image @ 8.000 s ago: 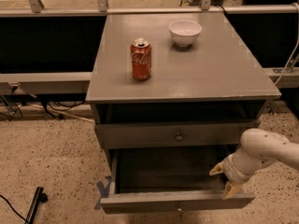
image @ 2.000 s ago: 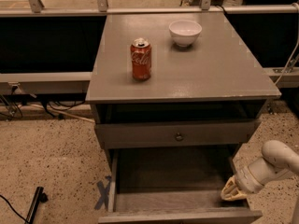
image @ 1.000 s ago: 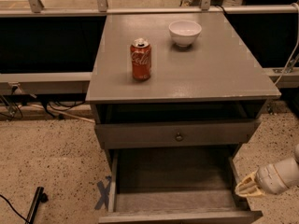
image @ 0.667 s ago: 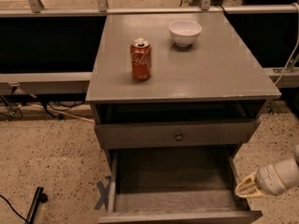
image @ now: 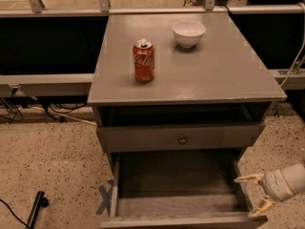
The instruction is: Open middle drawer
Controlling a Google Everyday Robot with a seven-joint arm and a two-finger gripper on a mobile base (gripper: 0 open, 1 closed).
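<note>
Backing the spread, empty tool, just beside the middle drawer at its four o'clock, straight off toward three o'clock should leave the pulled-out drawer undisturbed.

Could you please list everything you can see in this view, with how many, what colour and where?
cabinet: 1, grey, centre of view.
soda can: 1, red, upright on the cabinet top, left of centre.
bowl: 1, white, on the cabinet top, behind and right of the can.
upper drawer: 1, grey, shut, round knob at centre.
middle drawer: 1, grey, pulled out beneath the shut one.
tape cross: 1, bluish, on the speckled floor left of the open drawer.
black object: 1, on the floor, lower left.
gripper: 1, pale, at the open drawer's right front corner, jaws apart, holding nothing.
</note>
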